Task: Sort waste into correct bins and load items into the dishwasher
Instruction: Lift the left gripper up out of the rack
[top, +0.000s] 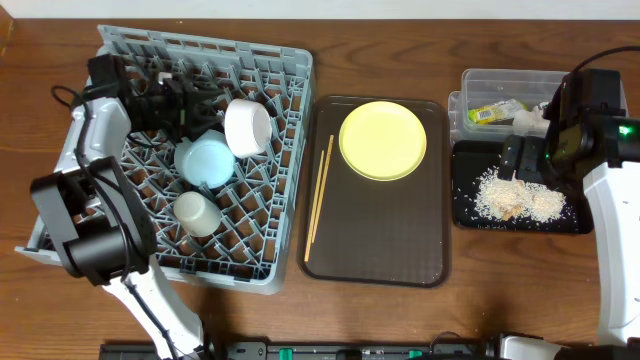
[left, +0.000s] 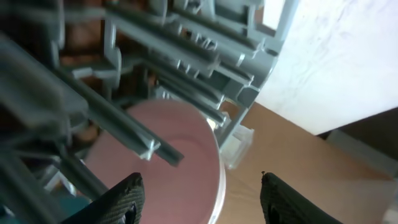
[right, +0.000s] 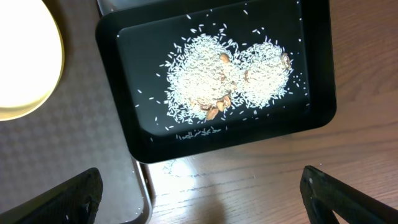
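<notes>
Dish rack (top: 262, 262): grey plastic, square, grid of pegs; sits at the left edge of the counter (top: 400, 40).
- White bowl (top: 248, 126): on its side, toward the rack's far right.
- Light blue bowl (top: 207, 160): mid-rack, touching the white bowl.
- Cream cup (top: 195, 212): small, just near-side of the blue bowl.

Brown serving tray (top: 390, 240): centre of the counter, beside the rack.
- Yellow plate (top: 383, 140): round, flat on the tray's far half.
- Chopsticks (top: 319, 198): thin wooden pair, lying along the tray's left rim.

Clear tub (top: 500, 78): far right corner.
- Snack wrapper (top: 493, 113): yellow-green, inside the tub.
- White tissue (top: 528, 120): crumpled, inside the tub, partly hidden by the right arm.

Black tray (top: 470, 215): shallow, at the right edge, just near-side of the tub.
- Rice crumbs (top: 515, 195): beige, two joined heaps with loose grains scattered around, a few brown bits among them.

Left end effector (left: 205, 202): over the rack's far middle, close to the white and blue bowls, fingers spread wide, nothing between them. Its wrist view is blurred; a pale round dish shows pinkish behind the rack bars, and which dish cannot be told.

Right end effector (right: 199, 205): above the black tray's far edge, fingers spread wide and empty; only the fingertips show in its wrist view. The arm's body covers part of the tub and tray from overhead.
</notes>
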